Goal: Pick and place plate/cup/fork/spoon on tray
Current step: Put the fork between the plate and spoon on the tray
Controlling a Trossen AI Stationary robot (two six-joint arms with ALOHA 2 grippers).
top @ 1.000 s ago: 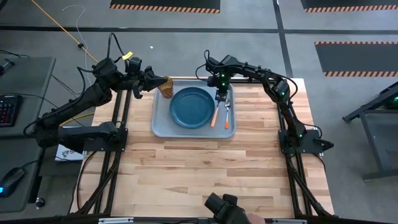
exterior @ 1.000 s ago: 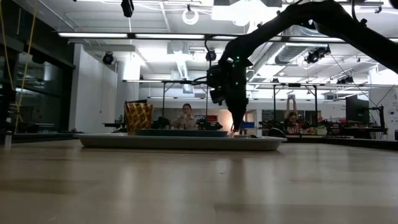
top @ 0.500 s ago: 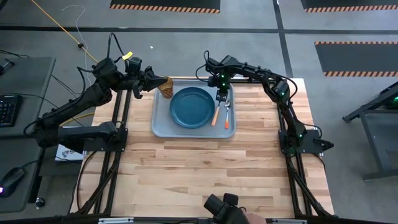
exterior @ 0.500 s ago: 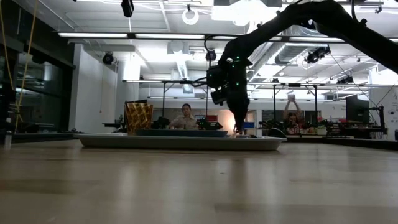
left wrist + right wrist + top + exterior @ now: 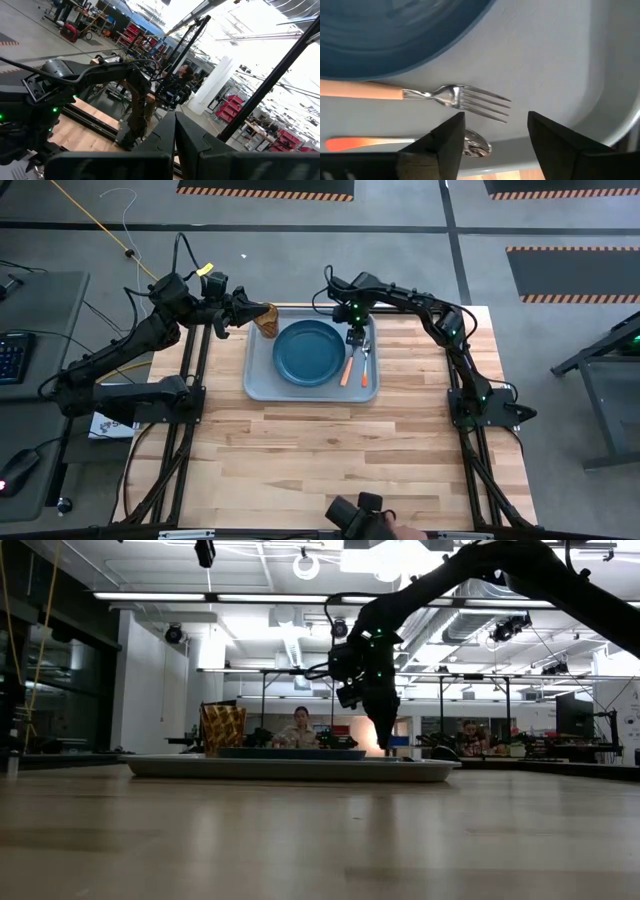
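On the tray (image 5: 545, 60), the orange-handled fork (image 5: 420, 93); silver tines.

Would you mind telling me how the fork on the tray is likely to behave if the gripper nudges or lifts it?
The fork looks stiff: metal tines on a slim handle. It lies flat on the tray, so a nudge would probably slide it, not roll it. It seems light, and being so thin it may be awkward to grasp. The right gripper hangs above it, jaws open.

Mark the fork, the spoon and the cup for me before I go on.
fork (image 5: 462, 99), right wrist view, on the neck where the tines begin.
spoon (image 5: 476, 142), right wrist view, on the visible edge of the bowl.
cup (image 5: 267, 320), high view, on its amber side wall.
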